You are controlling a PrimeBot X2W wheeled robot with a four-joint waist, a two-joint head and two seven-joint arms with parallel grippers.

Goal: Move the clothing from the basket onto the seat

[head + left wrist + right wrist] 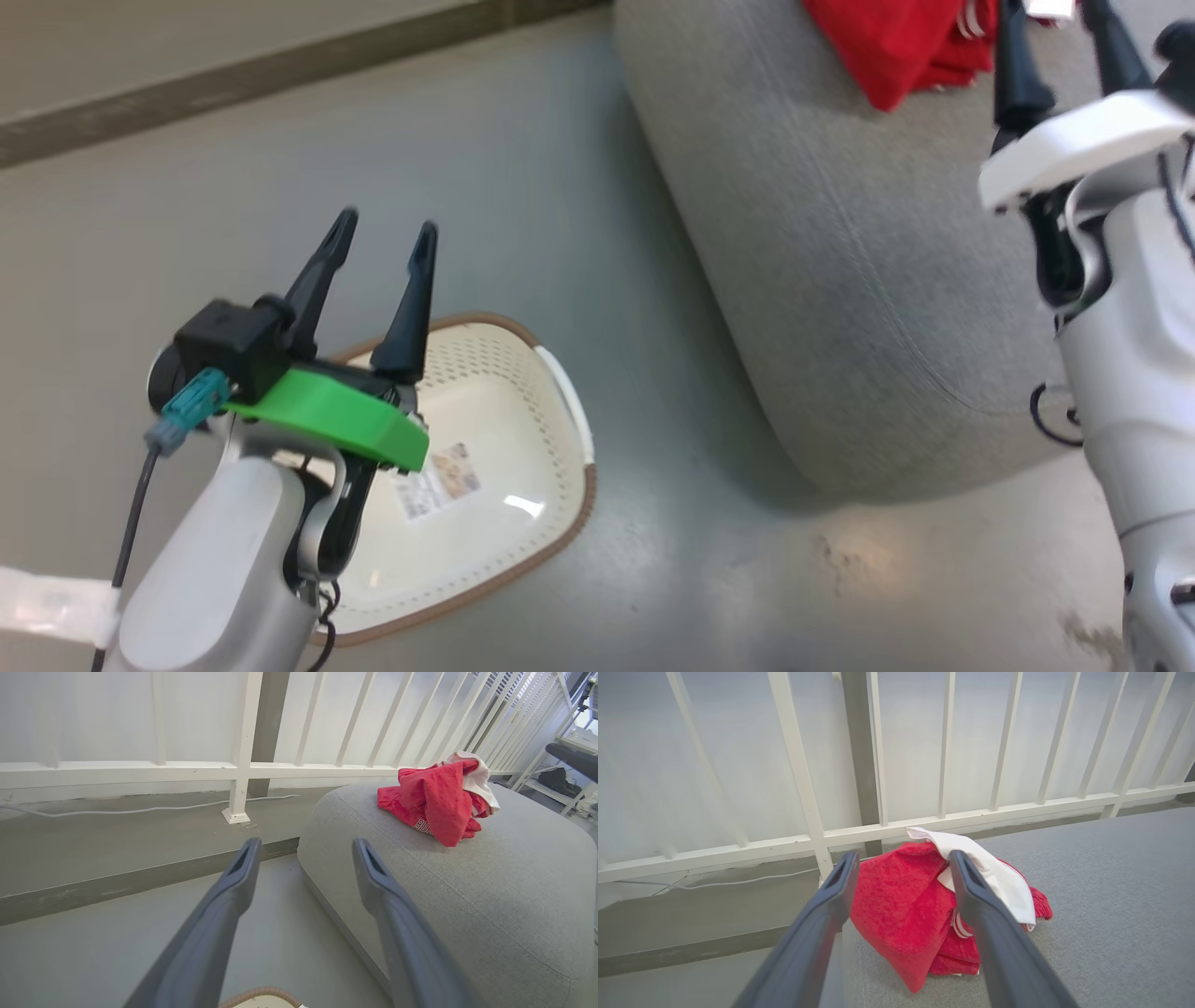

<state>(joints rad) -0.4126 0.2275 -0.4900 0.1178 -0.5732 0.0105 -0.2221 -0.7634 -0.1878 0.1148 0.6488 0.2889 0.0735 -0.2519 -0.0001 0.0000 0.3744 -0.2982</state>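
Floor (pixel 523 168): grey and smooth. You have the seat and the basket standing on it, with a raised step along its far side.
Seat (pixel 822 261): the big rounded grey cushion on your right in the head view. Its stitched seam curves down the near side.
Railing (pixel 243 765): white bars beyond the step, behind the seat, with a thin white cable (pixel 140 809) lying at its foot.
Basket (pixel 495 373): on the floor just beside the seat's near corner and below your left arm. You can see its cream bottom and a paper label (pixel 439 481) stuck there.
Clothing (pixel 434 798): one crumpled red heap with a white panel on top. It lies on the seat near the far edge, well apart from the basket.
Left gripper (pixel 386 224): raised over the basket's far rim, pointing towards the step. Its fingers are spread wide and released.
Right gripper (pixel 903 856): over the seat, aimed at the clothing. Its fingers are spread wide and released, and the red heap lies just past their tips.
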